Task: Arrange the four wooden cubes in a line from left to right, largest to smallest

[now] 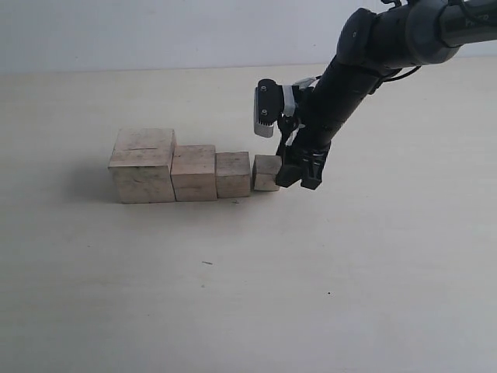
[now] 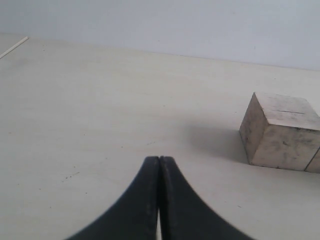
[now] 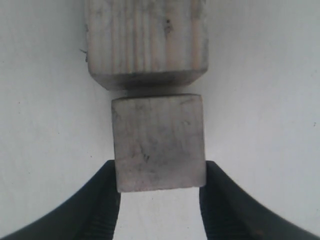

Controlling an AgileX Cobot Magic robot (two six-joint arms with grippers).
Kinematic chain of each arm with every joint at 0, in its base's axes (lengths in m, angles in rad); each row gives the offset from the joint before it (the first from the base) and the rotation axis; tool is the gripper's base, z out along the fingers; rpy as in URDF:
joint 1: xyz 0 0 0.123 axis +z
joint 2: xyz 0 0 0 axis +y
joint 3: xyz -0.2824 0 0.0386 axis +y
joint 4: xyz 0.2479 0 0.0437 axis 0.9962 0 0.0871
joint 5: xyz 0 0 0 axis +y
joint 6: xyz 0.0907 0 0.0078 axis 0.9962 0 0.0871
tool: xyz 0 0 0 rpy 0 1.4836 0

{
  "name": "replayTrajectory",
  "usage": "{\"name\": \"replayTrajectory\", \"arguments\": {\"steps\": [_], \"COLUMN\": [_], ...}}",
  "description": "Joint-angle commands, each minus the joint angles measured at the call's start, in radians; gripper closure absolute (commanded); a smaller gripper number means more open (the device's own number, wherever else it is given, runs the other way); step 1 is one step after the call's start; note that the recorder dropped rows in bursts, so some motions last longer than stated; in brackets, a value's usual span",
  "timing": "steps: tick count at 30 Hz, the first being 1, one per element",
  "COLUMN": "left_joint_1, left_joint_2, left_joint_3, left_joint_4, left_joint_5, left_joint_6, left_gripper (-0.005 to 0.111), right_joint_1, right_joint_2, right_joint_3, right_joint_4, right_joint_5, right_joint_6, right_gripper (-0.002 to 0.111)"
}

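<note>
Plain pale tabletop (image 1: pixel 233 295), blank white wall (image 1: pixel 155 31) and robot arm (image 1: pixel 342 85) suggest a lab.

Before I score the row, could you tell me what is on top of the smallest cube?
Nothing: the smallest cube shows a bare top face. The right gripper grips two of its sides, covering them there; its underside is hidden.
</note>
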Motion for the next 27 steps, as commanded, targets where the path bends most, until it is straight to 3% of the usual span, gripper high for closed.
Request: {"name": "replayTrajectory", "arguments": {"steps": [1, 7, 14, 27], "left_joint_1": [-0.006, -0.006, -0.006, -0.006], "left_joint_2": [-0.005, -0.005, -0.005, -0.005], "left_joint_3": [0.002, 0.002, 0.002, 0.002], "left_joint_4": [0.001, 0.001, 0.001, 0.001], "left_joint_5": [-0.012, -0.012, -0.012, -0.012], "left_joint_6": [-0.004, -0.004, -0.004, -0.004], "left_gripper": [0.107, 0.107, 0.107, 0.107], "right_joint_1": [0.003, 0.003, 0.003, 0.003], "right_joint_2": [0.012, 0.012, 0.012, 0.008], "right_joint_3": [-0.001, -0.001, -0.001, -0.001], "right_joint_4": [0.001, 0.001, 0.011, 0.018], "right_joint_5": [0.003, 0.011, 0.011, 0.007], "right_joint_6": [0.000, 0.000, 0.008, 0.030], "right_gripper": [0.108, 0.094, 0.067, 0.047]}}
